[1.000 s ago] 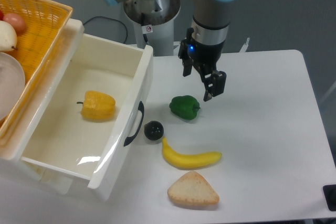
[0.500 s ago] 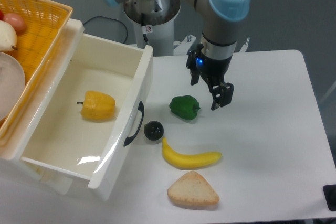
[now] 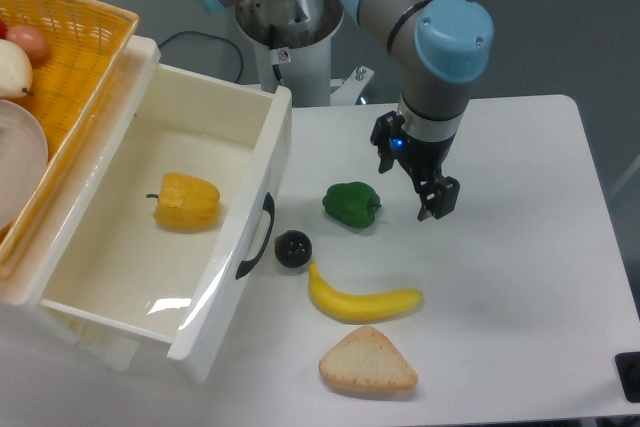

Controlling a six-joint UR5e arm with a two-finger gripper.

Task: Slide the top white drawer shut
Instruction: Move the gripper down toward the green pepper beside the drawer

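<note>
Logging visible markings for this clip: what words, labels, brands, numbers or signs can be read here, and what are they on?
No text reads legibly anywhere in the picture.
Small round red-and-white sticker on the robot base: a sign of some kind, too small to read.
The top white drawer, the gripper, the banana and the yellow basket show no markings.

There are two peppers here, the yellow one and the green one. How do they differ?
The yellow pepper lies inside the open white drawer; the green pepper lies on the table, outside it. The yellow one looks a little larger and has a dark stem pointing left, while the green one has a short stem pointing right. The green pepper is nearer the gripper. Both are blocky bell peppers, and neither is held.
</note>
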